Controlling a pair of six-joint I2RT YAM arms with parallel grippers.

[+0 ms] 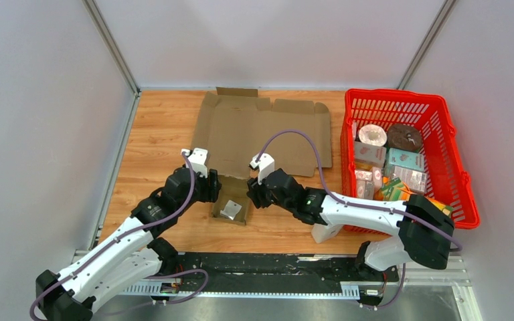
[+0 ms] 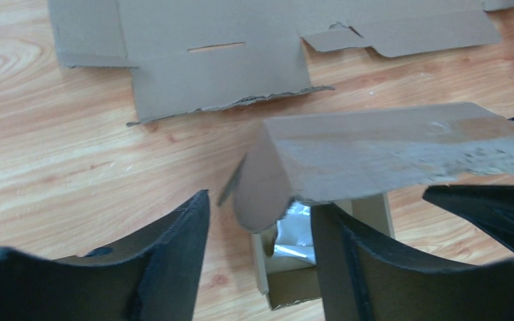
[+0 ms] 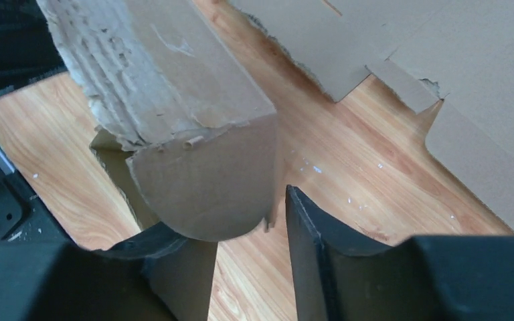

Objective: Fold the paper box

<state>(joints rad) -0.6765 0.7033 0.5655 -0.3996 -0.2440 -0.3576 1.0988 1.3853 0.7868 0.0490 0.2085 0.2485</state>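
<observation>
My left arm (image 1: 128,233) reaches forward and to the right from its base. My right arm (image 1: 358,208) stretches leftward, held low. Both wrists tilt downward, facing one another. My left tool (image 1: 213,189) and right tool (image 1: 251,194) sit near each other, both with jaws parted.

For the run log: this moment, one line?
box: lid raised | left gripper: open at lid end | right gripper: open, opposite end of lid

Plain brown paper box (image 1: 233,190), brown cardboard sheet (image 1: 261,130). Bright red mesh basket (image 1: 391,95), pale wood-grain table (image 1: 154,134). Purple cables (image 1: 294,132).
</observation>
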